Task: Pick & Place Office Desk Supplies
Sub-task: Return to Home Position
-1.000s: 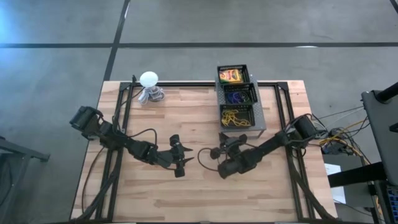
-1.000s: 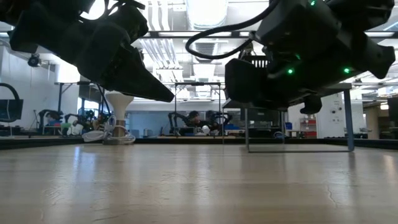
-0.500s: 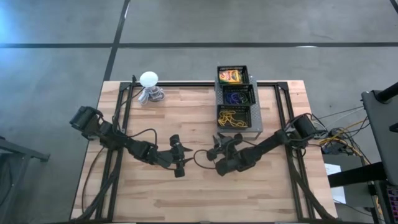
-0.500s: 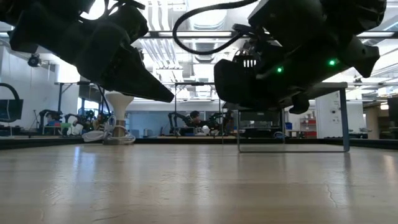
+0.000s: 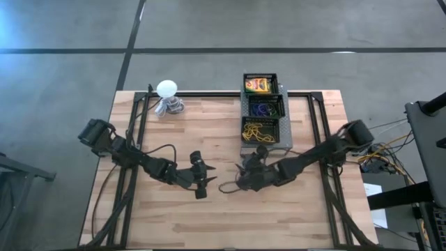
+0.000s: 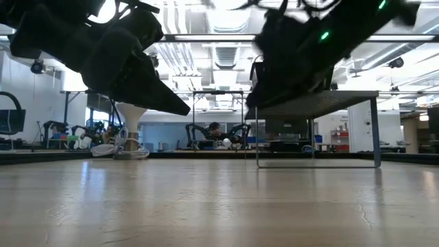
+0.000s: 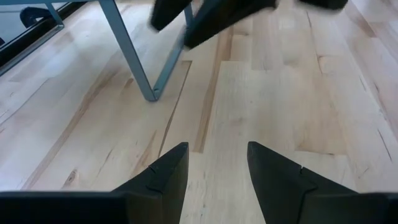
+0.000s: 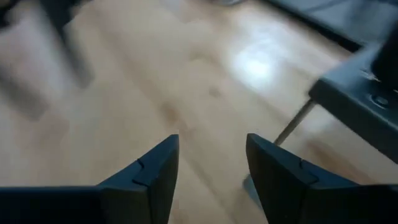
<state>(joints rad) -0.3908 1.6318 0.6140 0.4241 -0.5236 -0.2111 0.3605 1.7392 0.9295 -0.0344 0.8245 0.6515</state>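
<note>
The rubber bands (image 5: 259, 131) lie in the shelf's (image 6: 329, 104) front bin, with the rings (image 5: 265, 108) and box (image 5: 258, 85) in the bins behind. The right claw (image 8: 211, 140), open and empty, hangs just before the shelf. A wide swing could clip a shelf leg or the open left claw (image 7: 217, 149) nearby.

A wooden tabletop (image 5: 223, 216) stands on a grey concrete floor (image 5: 63, 63) crossed by dark lines (image 5: 209, 50). Beyond it, bright ceiling lights (image 6: 230, 14) shine over a pale-walled workshop.
</note>
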